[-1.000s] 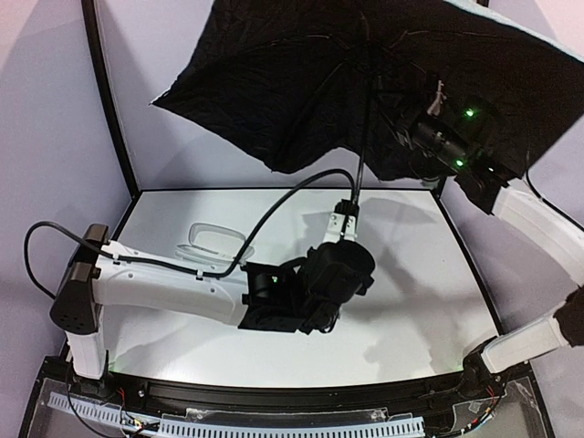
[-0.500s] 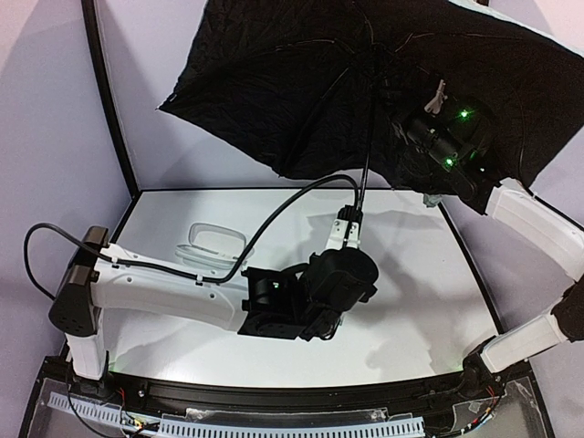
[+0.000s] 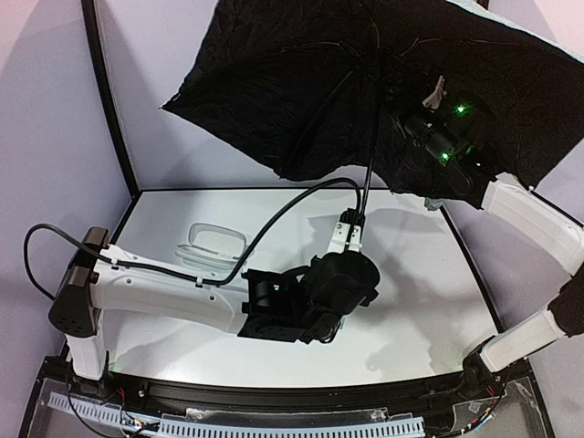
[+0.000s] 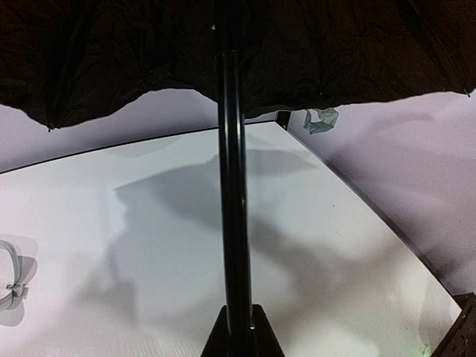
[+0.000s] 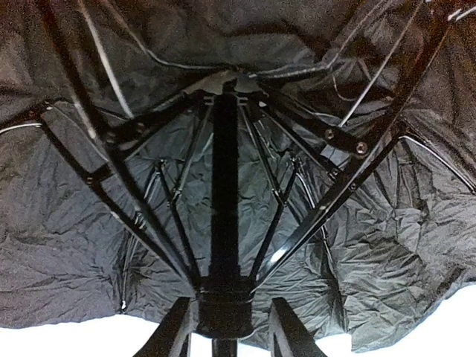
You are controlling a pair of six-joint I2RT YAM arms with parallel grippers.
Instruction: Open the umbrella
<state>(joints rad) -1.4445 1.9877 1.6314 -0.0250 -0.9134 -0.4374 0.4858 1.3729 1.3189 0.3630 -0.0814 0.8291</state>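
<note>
One umbrella [image 3: 292, 82], spread wide in the upper half of the top view, high over the far part of the worktop [image 3: 429, 301], black inner side facing down. One thin black shaft [image 3: 369, 160] slanting from the canopy's middle down to frame centre. Several ribs [image 5: 312, 216] fanning out from one runner collar [image 5: 222, 303] in the right wrist view.

Left arm [image 3: 164, 287] stretched low from lower left to centre, wrist bent upward. Left tool [image 3: 349, 230] pointing up, clamped together on the foot of the shaft. Handle buried in that grip, not visible.

Right arm [image 3: 534, 219] climbing the right edge, then reaching up-left under the canopy. Right tool [image 5: 230, 301] with fingers [image 5: 177, 327] standing apart, one on each side of the runner. Cannot tell whether pressing on it or just beside it. From above, dark against dark fabric, hard to make out.

Two arms, two tools, one black cable [image 3: 292, 196] arching to the left wrist.

One pale case [image 3: 214, 242] lying left of centre on the worktop, cut off by the left edge in the left wrist view. One small pale green crumpled scrap [image 4: 320, 119] by the far right corner, kind unclear.

Canopy cut off at the top and right of the frame.
</note>
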